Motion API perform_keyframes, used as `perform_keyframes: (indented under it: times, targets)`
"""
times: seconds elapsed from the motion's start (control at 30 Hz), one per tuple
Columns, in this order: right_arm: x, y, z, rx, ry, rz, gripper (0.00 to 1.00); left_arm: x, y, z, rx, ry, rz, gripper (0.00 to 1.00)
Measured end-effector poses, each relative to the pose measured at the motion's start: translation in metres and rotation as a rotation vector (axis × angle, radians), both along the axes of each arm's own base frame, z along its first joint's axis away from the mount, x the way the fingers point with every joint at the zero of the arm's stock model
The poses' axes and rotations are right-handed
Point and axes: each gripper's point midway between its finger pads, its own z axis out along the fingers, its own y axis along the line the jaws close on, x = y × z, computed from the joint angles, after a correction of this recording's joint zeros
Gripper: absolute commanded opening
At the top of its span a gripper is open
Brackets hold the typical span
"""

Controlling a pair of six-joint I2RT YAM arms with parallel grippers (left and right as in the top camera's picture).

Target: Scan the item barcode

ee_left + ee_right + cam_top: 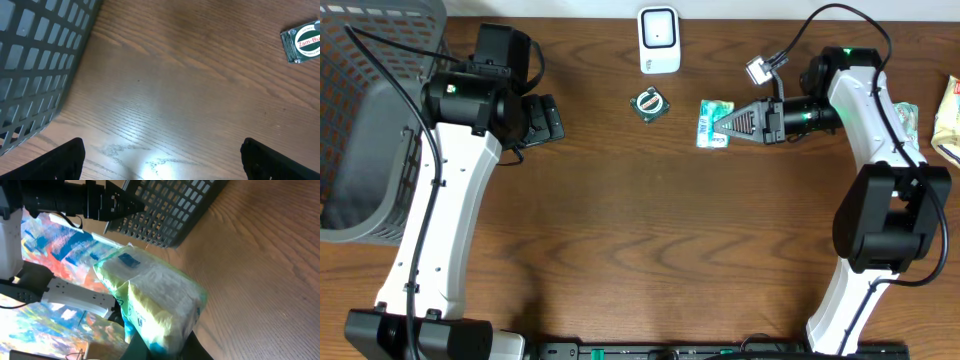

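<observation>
1. The right gripper (728,122) is closed on the packet (708,126). In the right wrist view its two fingers pinch the lower end of the packet, and the green and white body stands out beyond the tips.
2. From overhead, the packet sticks out of the jaws toward 9 o'clock, near the middle of the table (650,240) and a little to the 12 o'clock side. I cannot tell if it touches the wood.
3. The scanner (659,40) stands at the 12 o'clock edge of the table, at about 11 o'clock from the packet, and apart from it.
4. The tin (649,104) lies near the packet at 9 o'clock, between it and the left gripper (548,118).
5. The left gripper is wide open and holds nothing. In its wrist view only bare wood is between the fingers (65,157).
6. The basket (370,120) takes the 9 o'clock edge.
7. Other packets (948,118) lie at the 3 o'clock edge, behind the right arm.
8. From the packet toward 6 o'clock, the wood is bare between both arms.
</observation>
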Motion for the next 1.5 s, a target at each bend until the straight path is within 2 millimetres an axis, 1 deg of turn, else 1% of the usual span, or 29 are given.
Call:
perform_keyframes:
  times: [0.4,0.67,1.5]
  targets:
    - [0.001,0.004,0.004,0.025,-0.003,-0.002,0.01,0.000,0.000,0.000,0.000,0.000,0.000,0.98]
    - [-0.003,0.013,0.004,0.025,-0.007,0.023,0.01,0.000,0.000,0.000,0.000,0.000,0.000,0.98]
    - [-0.003,0.014,0.004,0.025,-0.010,0.024,0.01,0.000,0.000,0.000,0.000,0.000,0.000,0.98]
